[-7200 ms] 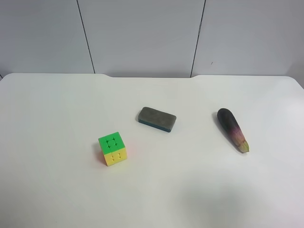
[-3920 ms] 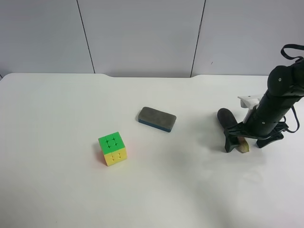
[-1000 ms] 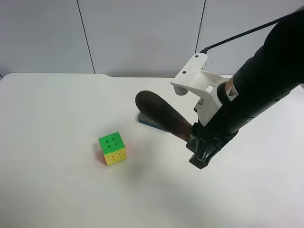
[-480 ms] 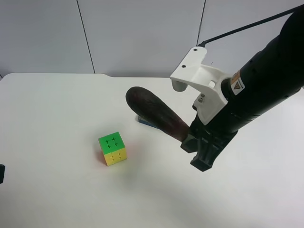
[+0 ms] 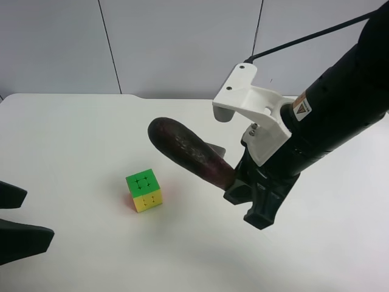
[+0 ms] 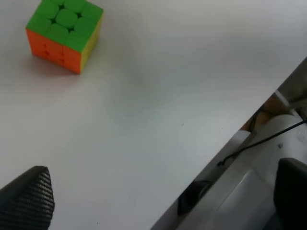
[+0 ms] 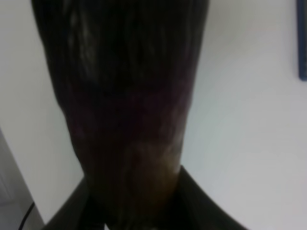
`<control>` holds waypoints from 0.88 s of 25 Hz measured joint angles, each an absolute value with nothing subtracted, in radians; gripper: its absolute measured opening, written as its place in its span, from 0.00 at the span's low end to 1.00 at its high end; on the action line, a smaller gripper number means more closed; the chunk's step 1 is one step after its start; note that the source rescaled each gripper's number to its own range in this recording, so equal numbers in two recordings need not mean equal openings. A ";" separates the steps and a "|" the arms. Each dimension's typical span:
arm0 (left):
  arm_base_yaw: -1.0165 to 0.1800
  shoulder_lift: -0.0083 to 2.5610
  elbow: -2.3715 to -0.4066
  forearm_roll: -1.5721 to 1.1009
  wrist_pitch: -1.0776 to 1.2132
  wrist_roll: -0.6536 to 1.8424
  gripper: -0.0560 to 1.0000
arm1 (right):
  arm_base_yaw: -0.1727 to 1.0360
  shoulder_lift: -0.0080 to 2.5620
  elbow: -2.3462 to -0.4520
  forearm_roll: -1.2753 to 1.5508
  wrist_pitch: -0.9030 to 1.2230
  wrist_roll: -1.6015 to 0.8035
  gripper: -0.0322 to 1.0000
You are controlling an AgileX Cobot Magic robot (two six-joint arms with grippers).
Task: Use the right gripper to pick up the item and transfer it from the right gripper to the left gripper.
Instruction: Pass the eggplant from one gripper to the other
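The dark purple eggplant (image 5: 185, 151) hangs in the air above the table (image 5: 73, 134), its thick end pointing toward the exterior high view's left. My right gripper (image 5: 236, 182), on the arm with the white bracket, is shut on its narrow end, and the stem tip is hidden. In the right wrist view the eggplant (image 7: 124, 105) fills the frame between the dark fingers (image 7: 72, 213). My left gripper (image 5: 18, 218) comes in at the lower left edge, open and empty, well apart from the eggplant. Its fingertips (image 6: 29, 196) show in the left wrist view.
The green-yellow puzzle cube (image 5: 144, 190) sits on the table between the two grippers, and it also shows in the left wrist view (image 6: 64, 36). The grey-blue eraser (image 5: 216, 149) is mostly hidden behind the eggplant. The table's edge (image 6: 225, 139) shows in the left wrist view.
My right gripper picked the eggplant up from the table's right side and has carried it leftward through the air. The left gripper's fingers have come into view at the lower left.
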State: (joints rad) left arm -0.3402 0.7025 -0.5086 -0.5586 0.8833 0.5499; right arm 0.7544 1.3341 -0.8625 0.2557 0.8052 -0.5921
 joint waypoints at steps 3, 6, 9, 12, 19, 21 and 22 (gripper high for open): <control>-0.377 0.789 -0.510 -0.559 0.820 0.588 0.84 | 0.754 1.334 -0.863 0.285 0.814 -0.624 0.03; -0.406 0.868 -0.543 -0.557 0.781 0.628 0.85 | 0.754 1.334 -0.863 0.310 0.815 -0.661 0.03; -0.429 0.934 -0.614 -0.558 0.757 0.667 0.85 | 0.754 1.334 -0.863 0.334 0.815 -0.707 0.03; -0.466 0.992 -0.682 -0.539 0.744 0.711 0.85 | 0.754 1.334 -0.863 0.354 0.815 -0.732 0.03; -0.634 1.105 -0.797 -0.369 0.743 0.739 0.85 | 0.754 1.334 -0.863 0.357 0.841 -0.744 0.03; -0.677 1.127 -0.820 -0.313 0.742 0.741 0.85 | 0.754 1.334 -0.863 0.358 0.845 -0.745 0.03; -0.697 1.136 -0.831 -0.288 0.738 0.741 0.85 | 0.754 1.334 -0.863 0.359 0.850 -0.747 0.03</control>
State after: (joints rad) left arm -0.6967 1.1359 -0.8305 -0.2883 0.7377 0.7411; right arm 0.7544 1.3341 -0.8625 0.3586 0.8501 -0.7469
